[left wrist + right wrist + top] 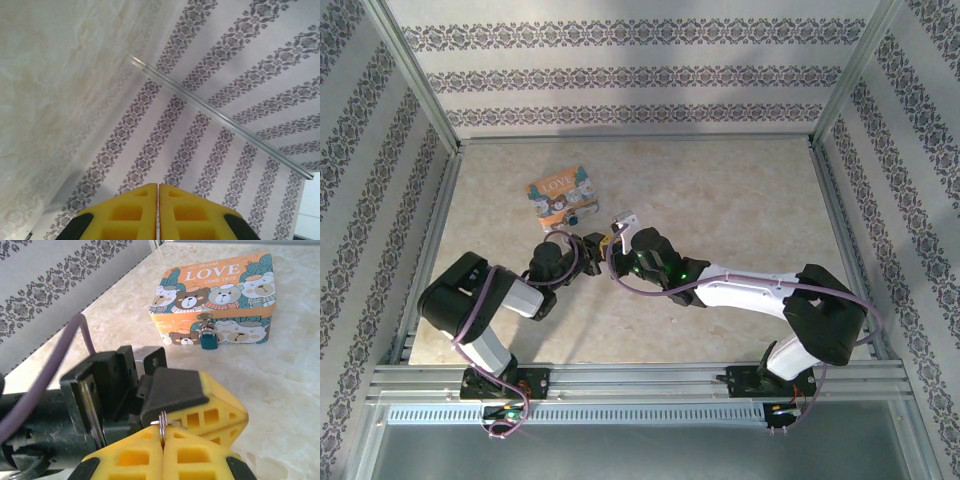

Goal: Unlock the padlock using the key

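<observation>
The orange "LOVE" tin box with cartoon bears stands on the table, left of centre in the top view. The padlock is small and teal and hangs shut from the clasp on the box's front. My right gripper is shut on the key's silvery ring; the key's blade is hidden between the pads. My left gripper is shut with nothing visible in it. Its yellow fingers lie just beyond the right gripper's tips, both a short way in front of the box.
The marble-patterned table is walled by patterned panels and metal frame posts. A purple cable loops over the left arm's black wrist, close against my right gripper. Bare table lies right of the box.
</observation>
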`<state>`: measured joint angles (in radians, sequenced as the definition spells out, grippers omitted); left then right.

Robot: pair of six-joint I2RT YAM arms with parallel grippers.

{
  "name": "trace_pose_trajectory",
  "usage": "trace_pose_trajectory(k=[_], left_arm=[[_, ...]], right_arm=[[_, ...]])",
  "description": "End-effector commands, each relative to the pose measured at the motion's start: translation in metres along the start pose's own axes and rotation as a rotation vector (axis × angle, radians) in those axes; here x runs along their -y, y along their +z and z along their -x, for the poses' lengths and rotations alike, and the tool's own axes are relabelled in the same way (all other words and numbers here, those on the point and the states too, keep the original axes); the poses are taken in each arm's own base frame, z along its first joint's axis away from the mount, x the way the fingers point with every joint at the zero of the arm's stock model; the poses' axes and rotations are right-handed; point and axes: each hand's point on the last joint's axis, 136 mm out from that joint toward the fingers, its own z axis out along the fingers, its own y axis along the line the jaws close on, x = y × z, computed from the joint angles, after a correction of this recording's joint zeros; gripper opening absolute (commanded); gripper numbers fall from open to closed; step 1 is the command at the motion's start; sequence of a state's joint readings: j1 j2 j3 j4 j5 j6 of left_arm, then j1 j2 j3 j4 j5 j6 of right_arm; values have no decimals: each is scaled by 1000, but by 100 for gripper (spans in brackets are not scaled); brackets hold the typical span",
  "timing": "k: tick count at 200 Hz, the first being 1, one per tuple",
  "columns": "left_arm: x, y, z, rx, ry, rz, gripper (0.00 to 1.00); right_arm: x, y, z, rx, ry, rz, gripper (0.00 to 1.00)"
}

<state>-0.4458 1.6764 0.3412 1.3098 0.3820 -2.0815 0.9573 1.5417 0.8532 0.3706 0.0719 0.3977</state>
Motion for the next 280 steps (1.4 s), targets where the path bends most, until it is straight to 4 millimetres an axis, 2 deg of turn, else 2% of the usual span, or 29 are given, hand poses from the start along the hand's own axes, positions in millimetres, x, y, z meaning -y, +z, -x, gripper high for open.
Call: trace_pose_trajectory(k=[1, 21, 50, 85, 111, 126, 160, 183, 219, 280], left_arm=[[16, 2, -17, -58, -66, -80, 7], [19, 1, -16, -45, -65, -93, 0], [17, -2, -13, -31, -69, -94, 0], [14, -8, -6, 10, -92, -94, 24], [22, -10, -9, 14, -101, -102, 43], [28, -10, -14, 8, -99, -105, 48], [42, -12, -22, 6, -83, -108, 56], [46, -16, -25, 16, -75, -105, 58], [49, -22, -27, 34, -60, -92, 61], [51, -26, -28, 47, -47, -85, 64]], right_arm=[[4, -6, 8, 38, 20, -17, 0], [6, -6, 5, 34, 23, -20, 0], [8, -10, 6, 43, 26, -27, 0], [11, -23, 14, 73, 31, -31, 0], [13, -27, 15, 76, 43, -16, 0], [12, -28, 15, 71, 46, -3, 0], [10, -24, 17, 67, 52, 17, 0], [6, -19, 19, 70, 50, 34, 0], [-4, -13, 27, 83, 57, 77, 0], [-11, -15, 38, 117, 50, 108, 0]])
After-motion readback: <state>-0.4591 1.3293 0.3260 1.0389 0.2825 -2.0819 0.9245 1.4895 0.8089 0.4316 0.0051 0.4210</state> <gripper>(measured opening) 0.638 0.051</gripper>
